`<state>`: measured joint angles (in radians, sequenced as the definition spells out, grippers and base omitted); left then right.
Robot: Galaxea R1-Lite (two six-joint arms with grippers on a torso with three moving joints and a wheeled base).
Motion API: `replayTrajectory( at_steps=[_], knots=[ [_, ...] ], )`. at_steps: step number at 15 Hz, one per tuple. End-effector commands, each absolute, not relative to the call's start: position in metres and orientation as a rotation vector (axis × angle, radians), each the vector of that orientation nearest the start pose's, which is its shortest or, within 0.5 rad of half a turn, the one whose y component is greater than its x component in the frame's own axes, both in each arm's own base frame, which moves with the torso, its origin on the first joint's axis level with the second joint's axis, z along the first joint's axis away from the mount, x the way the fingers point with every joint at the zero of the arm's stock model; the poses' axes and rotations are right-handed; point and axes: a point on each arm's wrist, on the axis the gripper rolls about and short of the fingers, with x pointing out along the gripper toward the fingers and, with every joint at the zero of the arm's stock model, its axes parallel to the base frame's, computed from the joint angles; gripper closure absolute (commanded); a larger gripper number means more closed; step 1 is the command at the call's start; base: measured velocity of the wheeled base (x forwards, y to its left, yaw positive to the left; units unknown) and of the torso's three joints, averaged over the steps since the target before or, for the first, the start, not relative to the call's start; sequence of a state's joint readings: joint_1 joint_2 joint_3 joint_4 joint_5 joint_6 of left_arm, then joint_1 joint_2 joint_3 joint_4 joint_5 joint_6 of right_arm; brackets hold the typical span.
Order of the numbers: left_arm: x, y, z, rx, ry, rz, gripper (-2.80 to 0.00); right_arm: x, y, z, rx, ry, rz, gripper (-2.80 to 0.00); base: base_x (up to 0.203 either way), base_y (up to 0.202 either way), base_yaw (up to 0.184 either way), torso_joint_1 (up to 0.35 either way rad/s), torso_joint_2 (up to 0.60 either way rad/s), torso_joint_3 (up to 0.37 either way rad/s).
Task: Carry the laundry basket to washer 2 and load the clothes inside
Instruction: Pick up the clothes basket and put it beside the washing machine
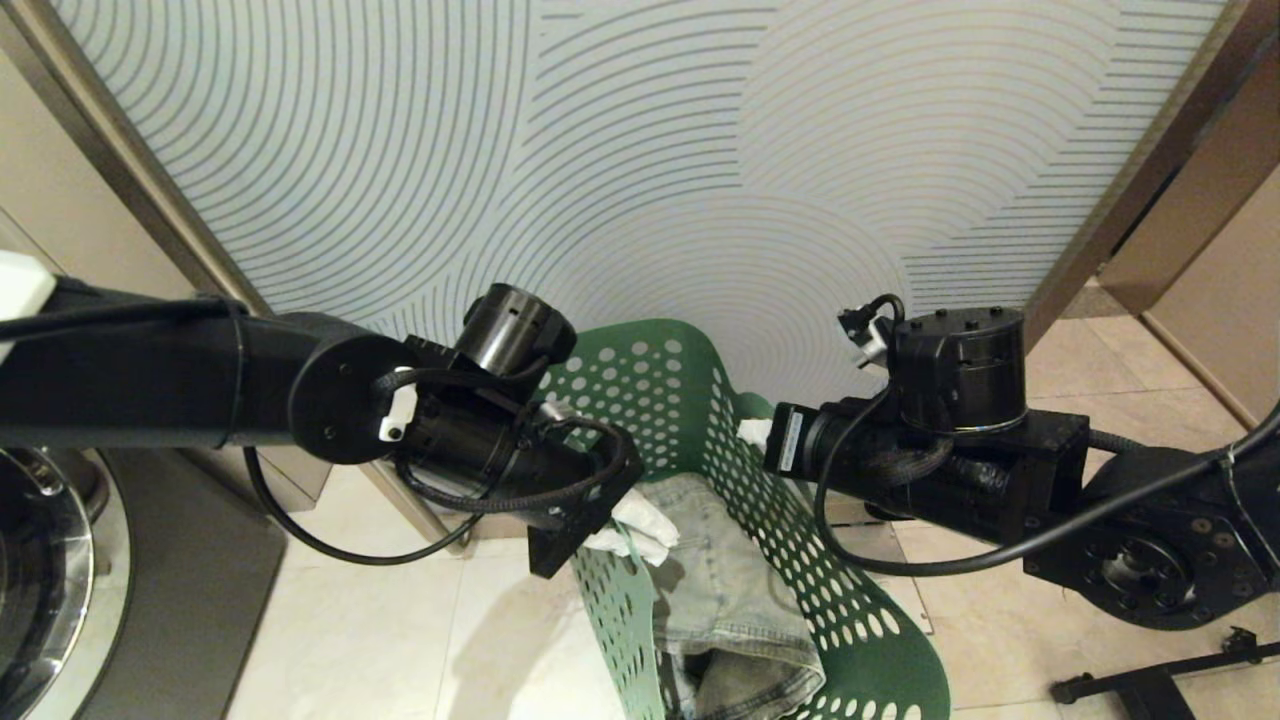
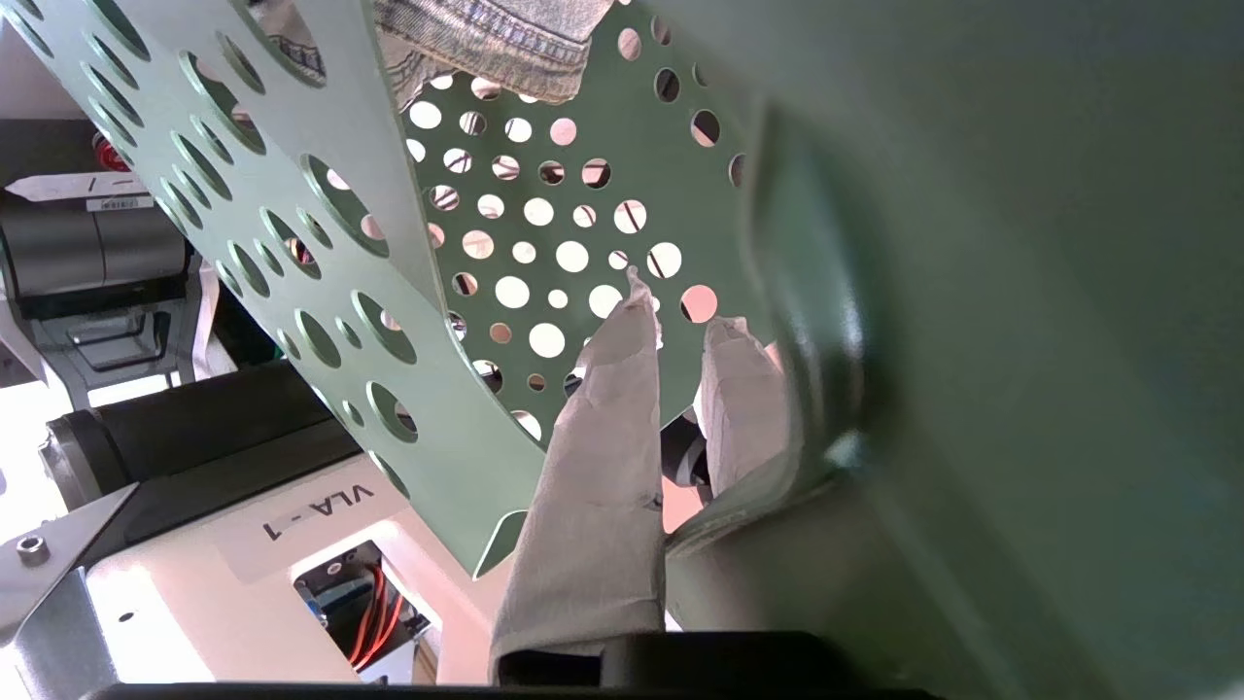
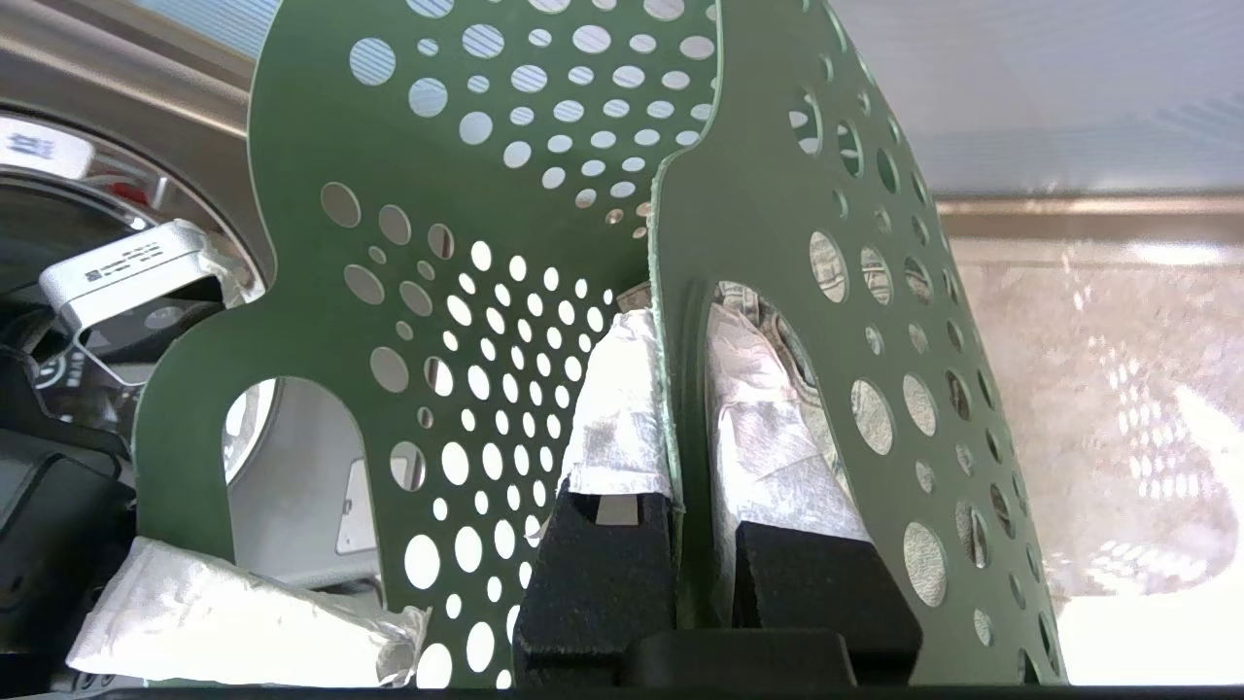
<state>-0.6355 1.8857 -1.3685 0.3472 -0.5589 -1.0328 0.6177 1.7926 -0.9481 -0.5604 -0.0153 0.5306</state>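
The dark green laundry basket (image 1: 680,400) hangs tilted between my two arms, above the floor. The clothes (image 1: 720,590), pale folded denim, lie inside it; they also show at the basket's mouth (image 2: 486,39) and through its holes (image 3: 836,282). My left gripper (image 1: 630,530) is shut on the basket's left wall (image 2: 466,457), with its white-wrapped fingers (image 2: 612,408) on either side of the rim. At the handle cut-out, my right gripper (image 3: 680,340) is shut on the opposite wall (image 3: 777,146). A grey washer with a chrome door rim (image 1: 40,560) stands at far left. I cannot read its label, so I cannot tell whether it is washer 2.
A pale panel with curved lines (image 1: 640,150) rises right behind the basket. Beige floor tiles (image 1: 400,640) lie below. A black stand leg (image 1: 1150,685) sits on the floor at lower right. My white base marked VLA-1 (image 2: 311,515) is under the left arm.
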Motion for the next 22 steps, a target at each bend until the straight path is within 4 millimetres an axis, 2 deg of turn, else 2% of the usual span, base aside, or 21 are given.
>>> replayTrajectory(
  at_steps=[1,7,16,19,22],
  knots=[
    [0.271,-0.215,0.189,-0.811,1.398,-0.535,0.0,0.275,0.195,0.184,0.426,0.422,0.507,0.0,0.0,0.0,0.0,-0.002,0.0,0.2],
    [0.271,-0.216,0.189,-0.81,1.397,-0.538,0.0,0.275,0.194,0.182,0.423,0.428,0.502,0.0,0.0,0.0,0.0,0.002,0.0,0.181],
    [0.265,-0.222,0.186,-0.795,1.419,-0.546,0.0,0.275,0.195,0.169,0.401,0.456,0.468,0.0,0.0,0.0,0.0,0.0,0.0,0.01],
    [0.262,-0.223,0.183,-0.792,1.437,-0.537,0.0,0.271,0.197,0.155,0.288,0.475,0.492,0.0,0.0,0.0,0.0,0.0,0.0,0.0],
    [0.261,-0.222,0.181,-0.79,1.441,-0.534,0.0,0.271,0.197,0.155,0.276,0.471,0.497,0.0,0.0,0.0,0.0,0.0,0.0,0.0]
  ],
)
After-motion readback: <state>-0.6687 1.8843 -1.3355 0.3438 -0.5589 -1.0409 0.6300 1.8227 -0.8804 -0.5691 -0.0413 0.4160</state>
